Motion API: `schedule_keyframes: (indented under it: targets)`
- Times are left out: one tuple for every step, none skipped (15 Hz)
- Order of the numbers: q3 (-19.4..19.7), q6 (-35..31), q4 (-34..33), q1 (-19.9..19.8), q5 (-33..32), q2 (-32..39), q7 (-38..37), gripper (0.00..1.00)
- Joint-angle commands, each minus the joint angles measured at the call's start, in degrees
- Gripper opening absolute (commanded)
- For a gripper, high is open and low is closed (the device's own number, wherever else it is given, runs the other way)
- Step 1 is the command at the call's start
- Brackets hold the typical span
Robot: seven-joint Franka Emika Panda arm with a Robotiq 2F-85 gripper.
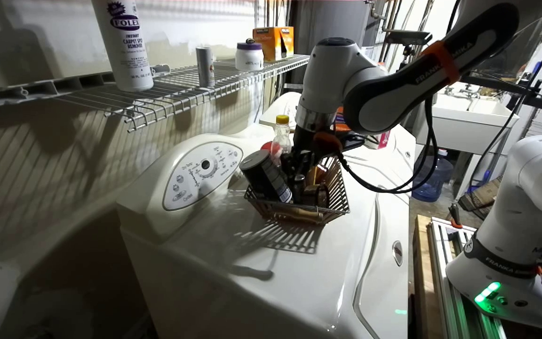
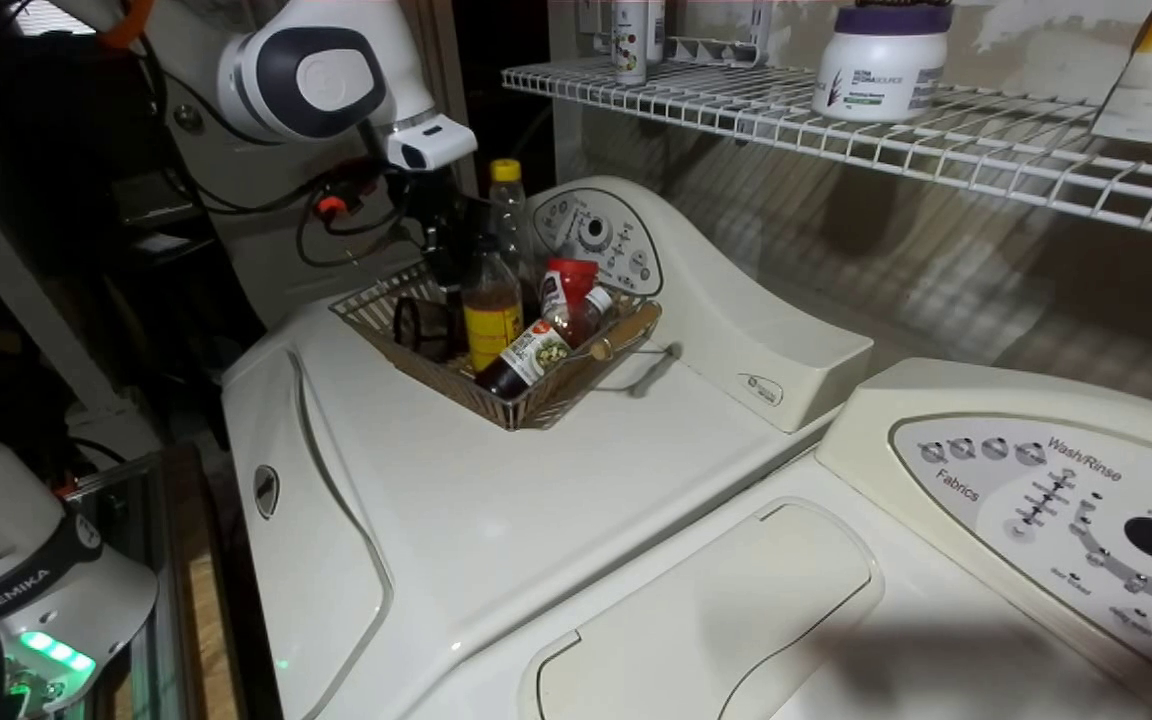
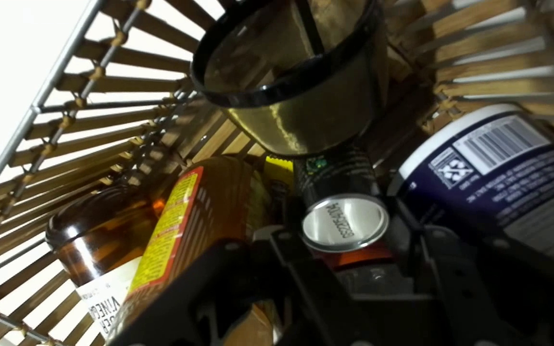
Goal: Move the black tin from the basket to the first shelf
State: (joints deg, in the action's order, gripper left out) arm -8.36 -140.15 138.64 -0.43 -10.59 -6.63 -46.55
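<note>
The gripper [image 3: 344, 216] reaches down into the basket [image 1: 338, 187] with the black tin [image 3: 345, 223] between its jaws, one on each side and right beside it; both are dark and half lost in shadow, so I cannot tell whether they are squeezing it. The tin is in the basket, its silver end, stamped with a code, facing the wrist camera. Just beside it sits a mesh cup [image 3: 301, 120] with a black rim, and to one side is a dark-blue can [image 3: 498, 178], which in an exterior view tilts out over the basket's edge. On the tin's other side lies a yellow-labelled bottle [image 3: 205, 216], with a vinegar bottle [image 3: 108, 240] past it. A clear bottle [image 2: 508, 220] with a yellow cap and a red jar [image 2: 568, 283] are in the basket too. The basket rests on a white dryer [image 1: 308, 282]. Higher up along the wall, the wire shelf [image 1: 172, 97] carries a tall white bottle [image 1: 127, 52], a grey can [image 1: 204, 67], a white tub [image 1: 249, 57] with a purple lid, and an orange box [image 1: 271, 43].
</note>
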Motion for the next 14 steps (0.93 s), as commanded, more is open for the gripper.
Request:
schedule_keyframes:
  targets:
    - [-0.7,7.5,-0.4,1.7,-1.2,-4.6,-1.7,0.2]
    - [-1.1,8.3,-0.3,2.0,-1.4,-6.0,-1.8,0.2]
    - [-1.5,9.5,-0.3,2.2,-1.3,-7.1,-1.4,0.2]
    - [-2.0,10.8,-0.4,2.3,-1.7,-8.3,-1.7,0.2]
    - [-2.4,11.7,-0.4,2.4,-1.8,-9.5,-1.5,0.2]
    - [-2.8,12.6,-0.5,2.3,-2.2,-10.8,-1.7,0.2]
    - [-3.2,13.4,-0.6,2.2,-2.5,-11.9,-1.5,0.2]
    - [-3.6,13.9,-0.6,2.1,-2.8,-13.1,-1.5,0.2]
    - [-4.1,13.8,-0.6,1.7,-3.8,-14.3,-2.0,0.2]
    - [-4.6,13.0,-0.4,1.4,-5.1,-15.2,-2.2,0.2]
    - [-5.0,11.9,-0.2,1.2,-6.3,-16.0,-2.5,0.2]
    - [-5.4,11.7,-0.3,1.1,-7.2,-16.6,-2.6,0.2]
    - [-5.7,11.8,-0.4,1.0,-7.8,-17.2,-2.7,0.2]
    - [-6.0,12.2,-0.5,1.0,-8.0,-17.8,-2.7,0.2]
